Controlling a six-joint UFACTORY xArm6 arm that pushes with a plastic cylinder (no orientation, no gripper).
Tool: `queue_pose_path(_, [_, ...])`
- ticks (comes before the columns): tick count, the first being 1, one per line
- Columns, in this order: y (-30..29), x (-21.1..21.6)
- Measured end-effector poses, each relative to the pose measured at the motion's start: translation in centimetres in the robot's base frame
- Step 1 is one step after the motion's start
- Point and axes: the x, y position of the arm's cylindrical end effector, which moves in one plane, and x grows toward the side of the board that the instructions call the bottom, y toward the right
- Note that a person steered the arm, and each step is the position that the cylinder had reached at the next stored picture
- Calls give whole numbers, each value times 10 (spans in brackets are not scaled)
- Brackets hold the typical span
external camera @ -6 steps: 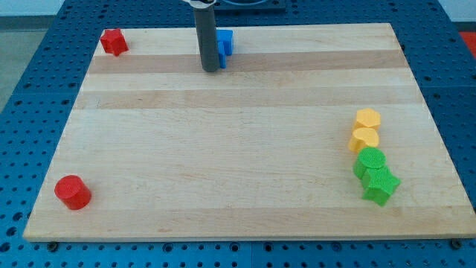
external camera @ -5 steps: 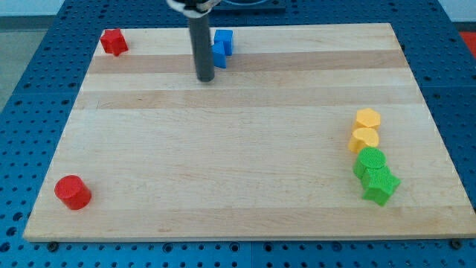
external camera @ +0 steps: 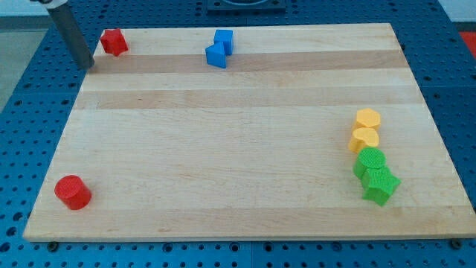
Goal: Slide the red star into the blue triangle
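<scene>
Nearest, at the view's bottom left, a red cylinder (external camera: pixel 72 192) sits on the table (external camera: pixel 223 149). On the view's right stand a green star (external camera: pixel 380 185) touching a green cylinder (external camera: pixel 370 161), then two yellow blocks (external camera: pixel 365 129) touching each other.

Farther up, the blue triangle (external camera: pixel 216 55) touches a blue cube (external camera: pixel 223 40). The red star (external camera: pixel 113 42) lies at the top left corner, with bare table between it and the triangle. My tip (external camera: pixel 86 64) rests just left of the star, at the table's edge. There is no hand, only the rod, holding nothing.
</scene>
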Motion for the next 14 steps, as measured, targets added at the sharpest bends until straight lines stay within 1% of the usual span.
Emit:
queue_pose_path(1, [0, -24])
queue_pose_path(3, [1, -92])
queue_pose_path(4, [37, -91])
queue_pose_path(5, [86, -31])
queue_pose_path(6, [120, 29])
queue_pose_path(7, [124, 26])
queue_pose_path(8, [124, -19])
queue_pose_path(9, [106, -56])
queue_pose_path(10, [46, -52])
queue_pose_path(11, [26, -3])
queue_pose_path(12, [89, 26])
queue_pose_path(13, [142, 28])
queue_pose_path(14, [127, 28])
